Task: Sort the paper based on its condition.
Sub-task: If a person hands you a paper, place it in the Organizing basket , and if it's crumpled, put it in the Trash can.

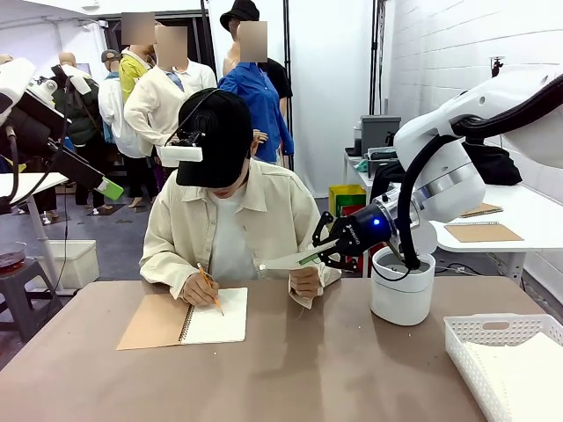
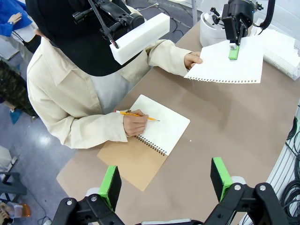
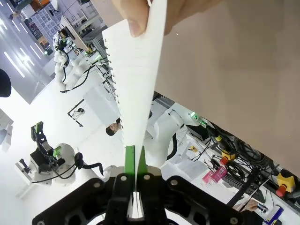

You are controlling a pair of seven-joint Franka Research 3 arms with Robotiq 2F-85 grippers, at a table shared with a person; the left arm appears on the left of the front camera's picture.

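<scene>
A white sheet of paper [image 1: 283,261] hangs in the air above the table, flat and smooth, with a torn perforated edge. My right gripper [image 1: 308,257] is shut on one edge of it; in the left wrist view the green pads [image 2: 233,50] clamp the paper [image 2: 229,63]. The person's hand [image 2: 192,59] pinches the opposite corner. In the right wrist view the paper [image 3: 138,93] runs edge-on from my closed right gripper [image 3: 135,161] up to the person's thumb [image 3: 136,14]. My left gripper [image 2: 166,174] stands open and empty, high above the table's left end.
The person writes with a pencil [image 2: 136,115] in an open spiral notebook [image 1: 215,318] at the table's left middle. A white round bin [image 1: 402,290] stands at the right. A white mesh basket [image 1: 493,334] with white sheets sits at the near right corner.
</scene>
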